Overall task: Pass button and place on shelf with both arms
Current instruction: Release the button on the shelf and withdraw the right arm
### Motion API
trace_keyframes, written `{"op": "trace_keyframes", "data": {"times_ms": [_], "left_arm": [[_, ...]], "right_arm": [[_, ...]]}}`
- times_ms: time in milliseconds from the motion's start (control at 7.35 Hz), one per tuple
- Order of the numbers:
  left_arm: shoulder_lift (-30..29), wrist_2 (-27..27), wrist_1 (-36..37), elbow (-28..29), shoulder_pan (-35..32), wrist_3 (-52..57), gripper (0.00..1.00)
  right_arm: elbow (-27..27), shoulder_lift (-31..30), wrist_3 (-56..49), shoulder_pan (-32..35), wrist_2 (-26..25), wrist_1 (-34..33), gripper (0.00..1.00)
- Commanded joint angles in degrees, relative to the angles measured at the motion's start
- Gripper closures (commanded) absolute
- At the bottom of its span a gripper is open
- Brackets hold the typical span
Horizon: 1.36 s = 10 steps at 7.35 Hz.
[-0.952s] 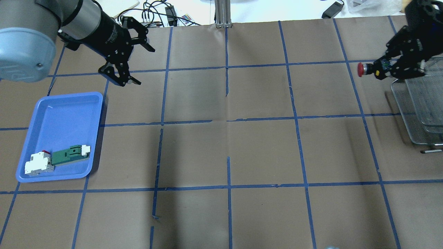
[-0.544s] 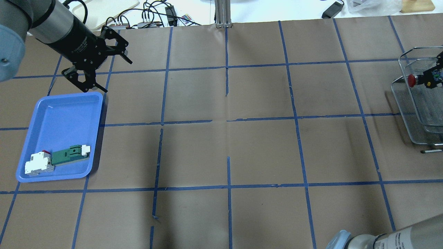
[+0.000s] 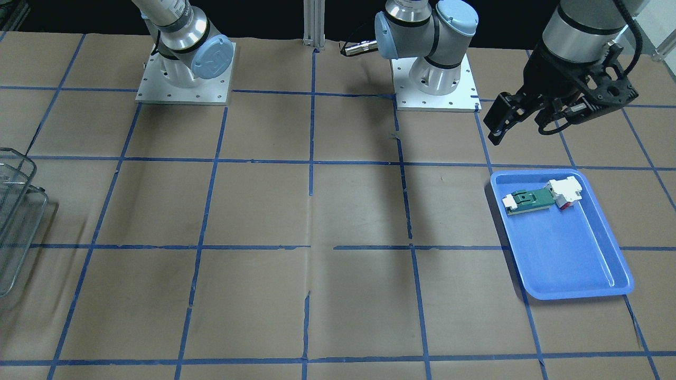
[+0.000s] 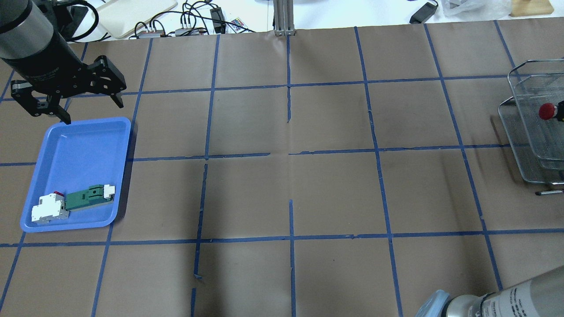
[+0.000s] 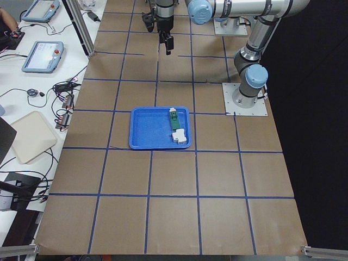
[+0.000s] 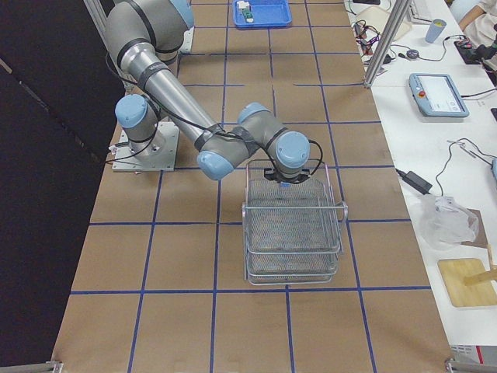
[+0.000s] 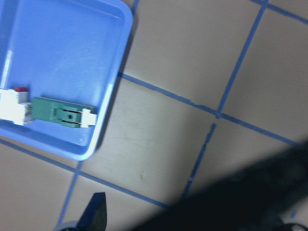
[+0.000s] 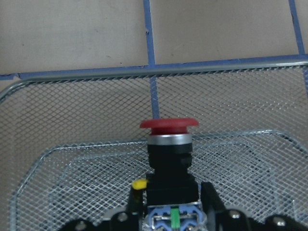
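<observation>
The button (image 8: 169, 144), with a red cap and black collar, is held level in my right gripper (image 8: 171, 204), which is opening around its rear block. It hangs just inside the near rim of the silver wire-mesh shelf (image 8: 72, 125). In the overhead view only the button's red cap (image 4: 547, 111) shows, over the shelf (image 4: 524, 145) at the right edge. My left gripper (image 4: 93, 112) is open and empty, above the far edge of the blue tray (image 4: 79, 154).
The blue tray holds a green-and-white part (image 4: 90, 196) and a white breaker (image 4: 49, 209) at its near end. Cables (image 4: 198, 22) and a metal post (image 4: 282, 17) stand at the table's far edge. The shelf (image 6: 291, 233) has two tiers.
My right gripper has carried the button rightward from beside the shelf to over it, nearly out of the overhead view. My left gripper, still open, has moved left to the tray's far edge.
</observation>
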Motion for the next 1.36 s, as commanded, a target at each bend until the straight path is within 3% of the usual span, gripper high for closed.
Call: {"op": "trace_keyframes", "data": {"times_ms": [0, 136, 408, 544, 680, 952, 1088, 1224], "left_arm": [[0.12, 1.98, -1.02, -1.29, -1.75, 2.59, 0.00], [-0.15, 1.37, -0.85, -2.16, -3.33, 8.44, 0.00], [2.21, 0.84, -0.50, -1.92, -4.22, 15.14, 0.00], [3.00, 0.93, -0.67, -1.56, -3.96, 19.79, 0.00], [3.53, -2.81, -0.76, -1.73, -3.70, 20.35, 0.00], [3.98, -5.13, -0.85, -2.87, -4.13, 19.40, 0.00], [4.07, -5.22, -0.85, -3.14, -4.05, 19.39, 0.00], [4.07, -5.31, -0.85, -3.23, -4.13, 18.96, 0.00]], "right_arm": [[0.02, -6.34, 4.09, 0.49, -0.43, 4.29, 0.00], [0.63, -11.34, 9.79, 2.41, 0.10, 8.58, 0.00], [0.99, -16.65, 31.87, 18.07, -0.42, 9.07, 0.00], [0.38, -16.75, 46.70, 27.82, -0.43, 8.36, 0.00], [0.72, -16.67, 57.89, 36.80, -1.47, 5.57, 0.00], [1.08, -16.76, 77.41, 50.88, -4.81, 4.49, 0.00], [0.99, -16.93, 94.75, 53.38, -5.08, 4.75, 0.00], [0.64, -18.41, 104.40, 52.63, -6.65, 5.10, 0.00]]}}
